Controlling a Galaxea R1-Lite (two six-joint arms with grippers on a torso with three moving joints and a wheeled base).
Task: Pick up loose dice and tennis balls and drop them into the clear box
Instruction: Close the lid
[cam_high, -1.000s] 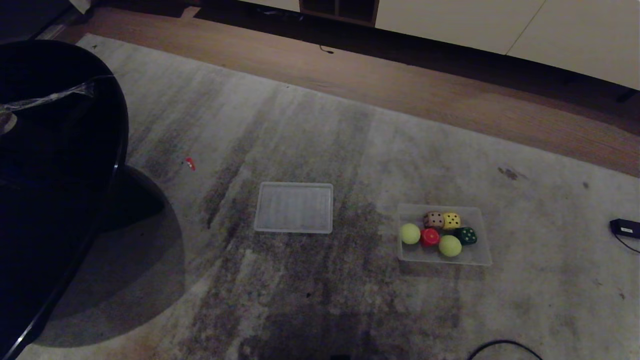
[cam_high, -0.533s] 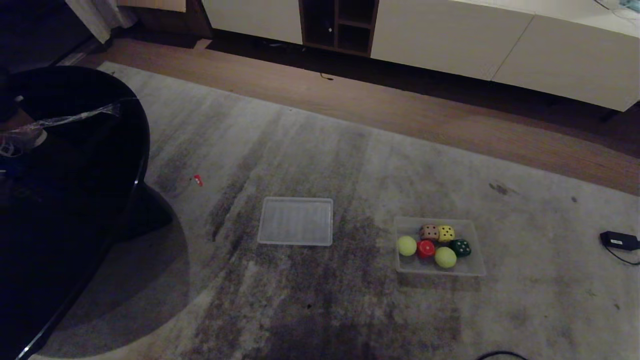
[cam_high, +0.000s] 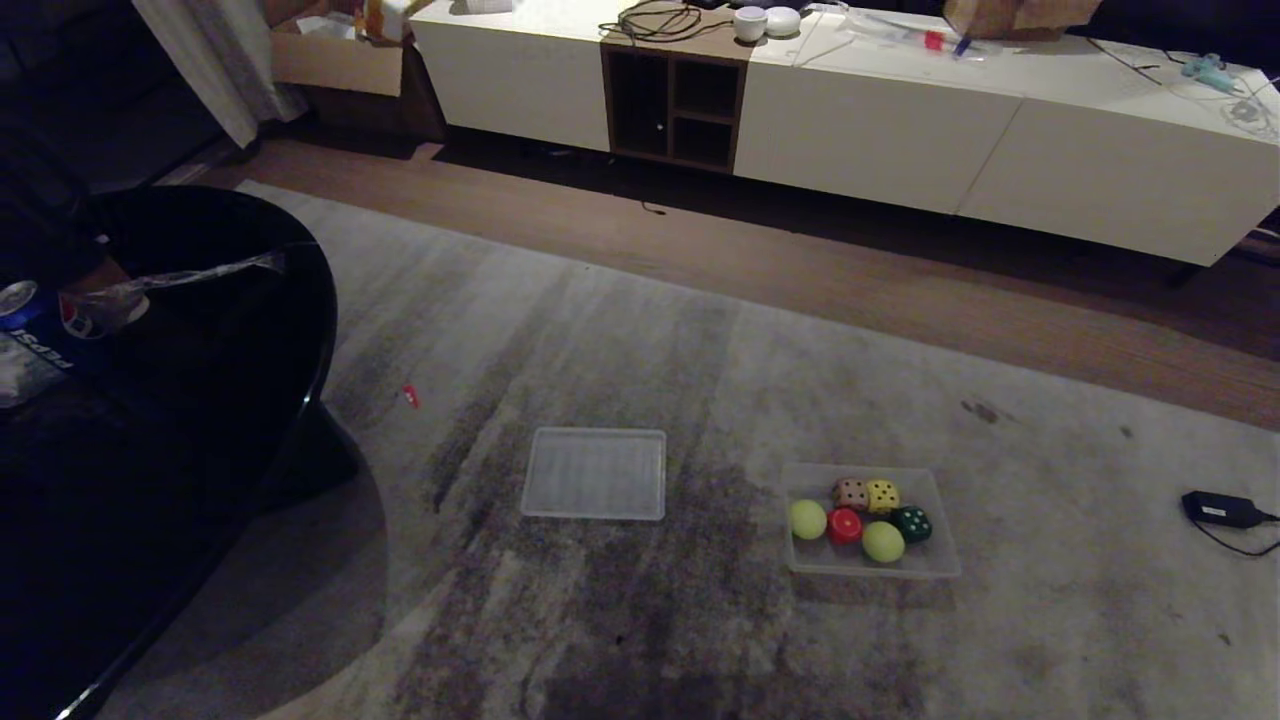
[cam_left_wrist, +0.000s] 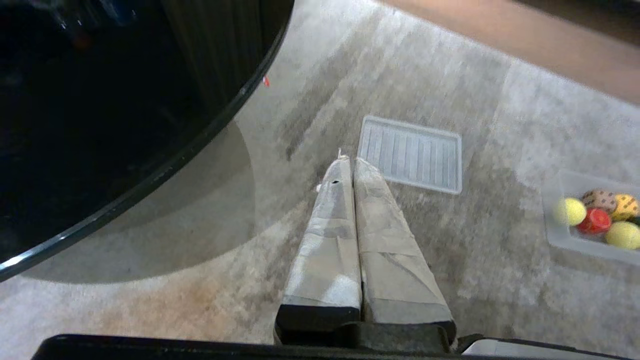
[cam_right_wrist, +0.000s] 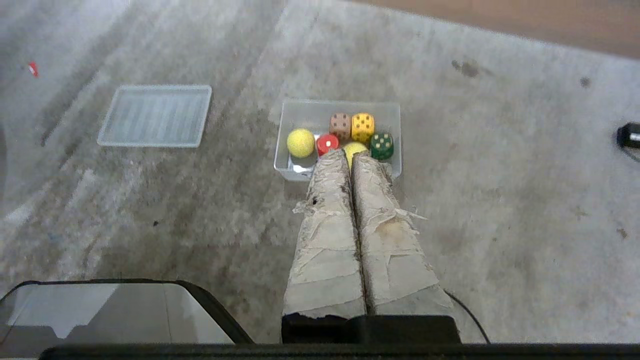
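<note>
The clear box (cam_high: 938, 566) stands open on the rug, right of centre. Inside it lie two tennis balls (cam_high: 807, 519) (cam_high: 883, 541) and the dice: red (cam_high: 845, 525), tan (cam_high: 851, 492), yellow (cam_high: 882, 495) and dark green (cam_high: 911, 524). Its ribbed lid (cam_high: 595, 473) lies flat on the rug to the left. Neither gripper shows in the head view. My right gripper (cam_right_wrist: 350, 152) is shut and empty, high above the box (cam_right_wrist: 290, 112), hiding part of one ball (cam_right_wrist: 354, 148). My left gripper (cam_left_wrist: 348, 159) is shut and empty near the lid (cam_left_wrist: 410, 154).
A black round table (cam_high: 180, 420) with a soda can (cam_high: 25, 340) fills the left. A white sideboard (cam_high: 900, 110) runs along the back past a wood floor strip. A black adapter with cable (cam_high: 1220, 510) lies at the right, a red scrap (cam_high: 410, 396) near the table.
The head view has swung upward: rug, lid and box sit lower in the picture and the sideboard has come into view. The objects themselves have not moved.
</note>
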